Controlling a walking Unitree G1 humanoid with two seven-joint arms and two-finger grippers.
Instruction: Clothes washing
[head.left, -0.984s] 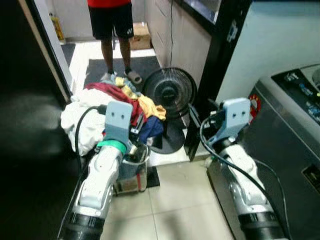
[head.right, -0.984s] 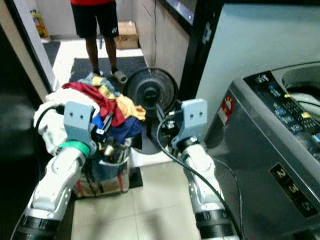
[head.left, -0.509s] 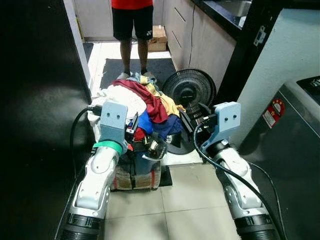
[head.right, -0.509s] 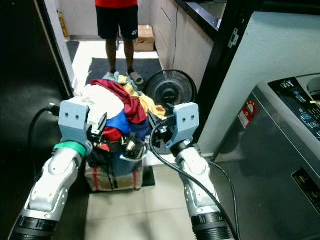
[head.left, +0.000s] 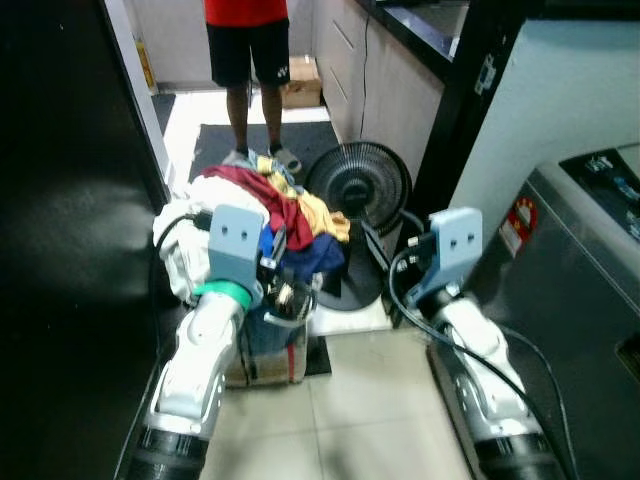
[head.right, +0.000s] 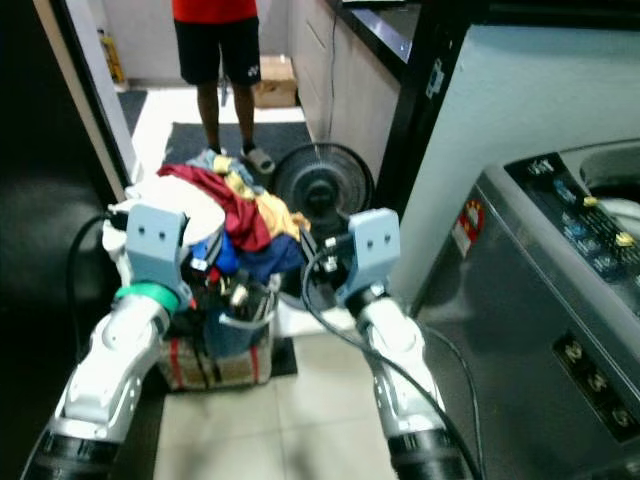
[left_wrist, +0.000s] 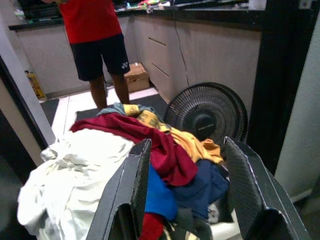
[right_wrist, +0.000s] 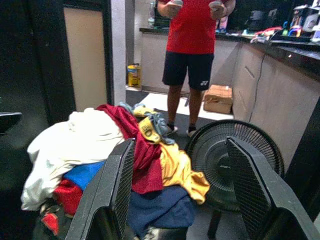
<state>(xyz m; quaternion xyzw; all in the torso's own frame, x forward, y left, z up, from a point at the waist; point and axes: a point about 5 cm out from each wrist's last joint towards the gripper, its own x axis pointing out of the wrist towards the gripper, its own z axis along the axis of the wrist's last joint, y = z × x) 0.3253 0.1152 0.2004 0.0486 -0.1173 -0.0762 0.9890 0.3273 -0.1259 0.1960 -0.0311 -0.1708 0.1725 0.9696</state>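
Both wide open & empty: left hand (left_wrist: 187, 200), right hand (right_wrist: 182, 200), near laundry pile (head.left: 270, 215).

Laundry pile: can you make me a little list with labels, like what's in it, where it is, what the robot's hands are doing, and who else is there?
Pile: laundry heap with white, dark red, yellow and blue clothes
Where: atop a basket on the tiled floor
Next to it: black floor fan
Robot's right: grey washing machine
Left end effector: open, fingers either side of the pile
Right end effector: open, pointed toward pile and fan
Person: stands beyond the pile, red top, dark shorts
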